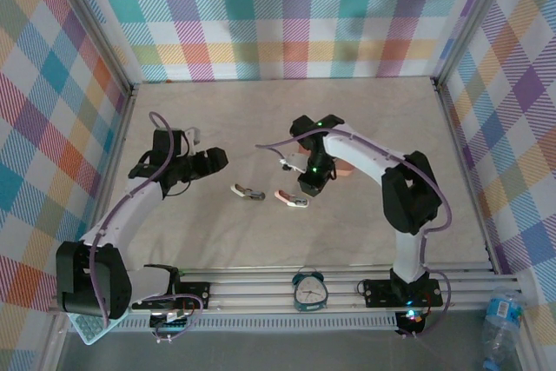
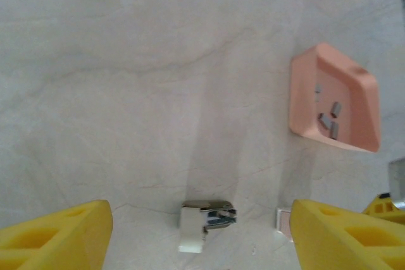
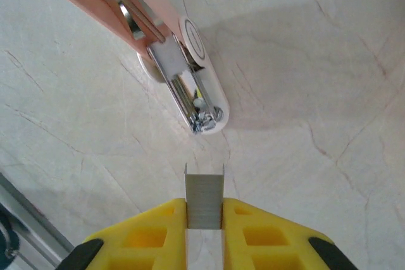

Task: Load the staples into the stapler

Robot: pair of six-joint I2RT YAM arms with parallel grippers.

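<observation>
My right gripper (image 3: 204,212) is shut on a short grey strip of staples (image 3: 204,195) that sticks out past the yellow fingertips. Just beyond it a pink-and-white stapler (image 3: 166,41) lies open on the table, its metal channel (image 3: 187,96) facing up and pointing at the strip. The same stapler (image 1: 291,200) lies just left of the right gripper (image 1: 309,185). A second, white stapler (image 2: 201,220) lies beyond my left gripper (image 2: 201,248), whose yellow fingers (image 2: 57,235) stand wide apart and open. More staples (image 2: 330,121) lie in a peach tray (image 2: 304,102).
The white stapler (image 1: 248,192) rests a little left of the pink one. The peach tray (image 1: 345,173) is partly hidden behind the right arm. A small alarm clock (image 1: 308,288) stands on the rail at the near edge. Plaid walls close in the table (image 1: 261,119) on three sides.
</observation>
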